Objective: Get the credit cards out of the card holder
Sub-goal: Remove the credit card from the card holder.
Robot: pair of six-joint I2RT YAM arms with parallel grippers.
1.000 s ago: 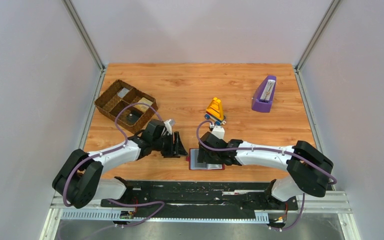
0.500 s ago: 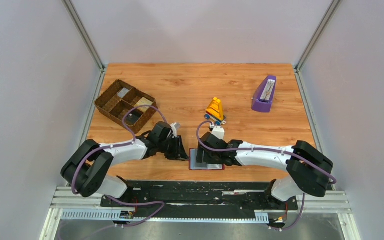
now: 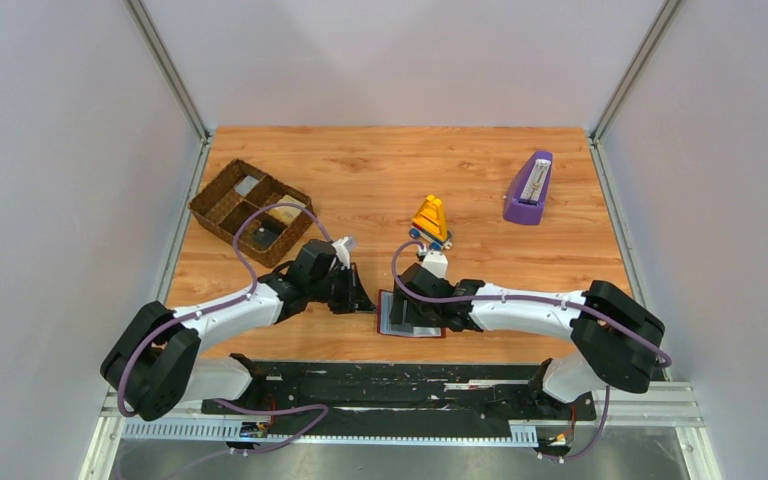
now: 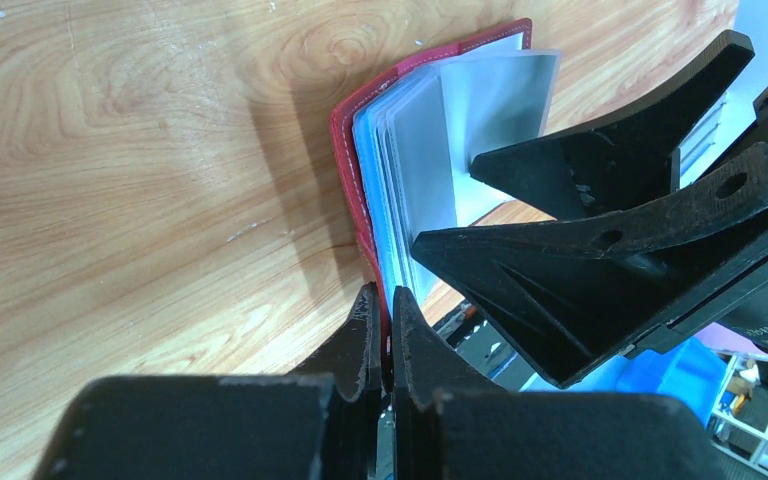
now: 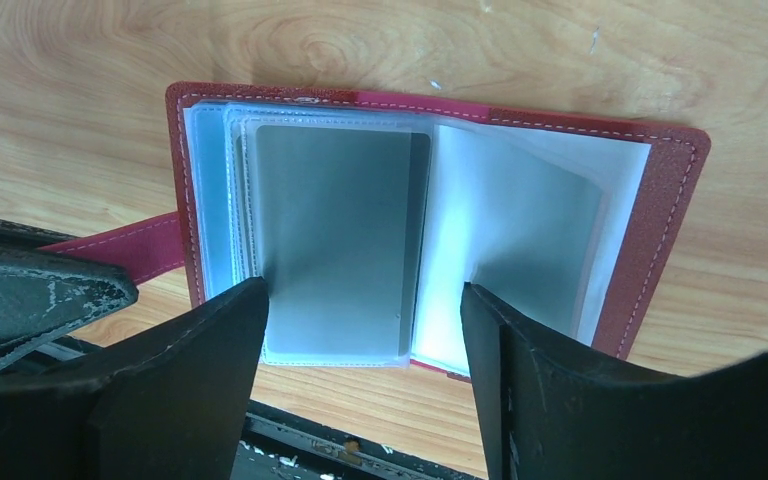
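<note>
Surface: a wooden table with pale grey walls on 3 sides.
Holder: the card holder lies open at the table's near edge, between the 2 arms, red cover down and clear sleeves fanned up.
Card: 1 grey card shows inside a middle sleeve.
Left arm: the left gripper is pinched tight on the holder's red tab.
Right arm: the right gripper is spread wide over the pages, 1 finger on each side of the grey card. Whether it touches the sleeves cannot be told.
Elsewhere: a wicker basket at the left, a purple stand at the far right and a yellow cone-shaped object mid-table.
</note>
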